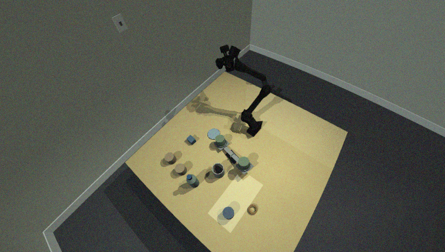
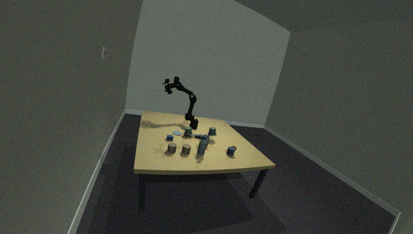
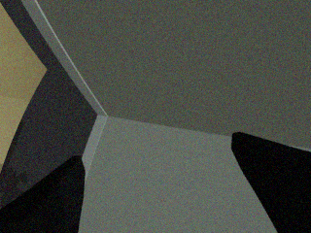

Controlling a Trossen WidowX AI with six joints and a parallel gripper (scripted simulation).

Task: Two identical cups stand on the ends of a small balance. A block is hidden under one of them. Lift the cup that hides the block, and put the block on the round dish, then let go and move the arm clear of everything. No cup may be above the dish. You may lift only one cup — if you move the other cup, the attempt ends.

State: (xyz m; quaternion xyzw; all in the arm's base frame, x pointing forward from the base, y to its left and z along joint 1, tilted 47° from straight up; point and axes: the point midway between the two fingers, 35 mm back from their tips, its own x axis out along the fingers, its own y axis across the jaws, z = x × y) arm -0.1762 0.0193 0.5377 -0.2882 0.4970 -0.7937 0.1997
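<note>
Pale wood-look surface [image 1: 290,149] [image 2: 162,162], smooth w/ faint grain, on dark squared legs. Room: matte grey-green walls, light baseboards, dark floor, wall plate w/ a small dark slot [image 1: 119,23] [image 2: 103,52].

Arm [image 1: 257,100] [image 2: 190,106]: matte black, jointed, base at surface, raised high, well apart from the objs. Gripper [image 1: 220,55] [image 2: 165,86] [image 3: 159,153] up near the wall; fingers wide apart, nothing between.

Balance [image 1: 231,154] [image 2: 196,135]: slim grey beam, squarish end plates. On it, 2 matching green cups, round w/ flat tops: one [image 1: 220,140] [image 2: 188,130] at the dish end, other [image 1: 243,163] [image 2: 212,130] at the far end. Block hidden; can't tell which cup covers it.

Bottle [image 1: 192,180] [image 2: 201,147]: rounded, grey-teal, blue cap, upright. Open dark-mouthed container [image 1: 218,170] [image 2: 206,140], pale rim, stands betw. bottle & balance. Two dull brown cylinders [image 1: 170,158] [image 1: 180,169] [image 2: 171,147] [image 2: 186,149] side by side, apart. Flat pale-blue round dish [image 1: 213,134] [image 2: 177,133] just beside the nearer cup, no cup above it. Blue cylinder [image 1: 228,212] [image 2: 231,150] on a brighter patch, near a brown ring [image 1: 249,211] [image 2: 234,147]. Smallest: blue cuboid [image 1: 191,139] [image 2: 169,137], near dish, uncovered.
</note>
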